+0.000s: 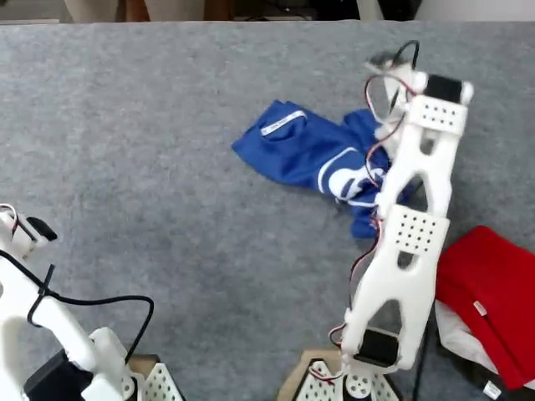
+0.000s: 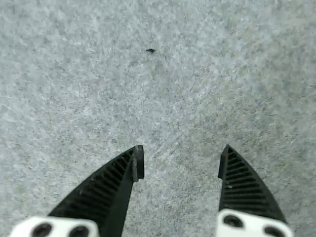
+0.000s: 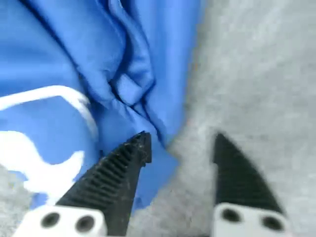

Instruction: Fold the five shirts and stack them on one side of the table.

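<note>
Blue shirt (image 1: pixel 309 154) lies crumpled near the middle of the gray table (image 1: pixel 125 125).
The right gripper (image 3: pixel 181 140) hangs spread wide over its edge (one side above cloth, one above table); the left gripper (image 2: pixel 180 155) is spread wide too.

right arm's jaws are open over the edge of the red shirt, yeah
Not red: the right gripper, jaws open, is over the edge of the blue shirt, as the right wrist view shows.
</note>
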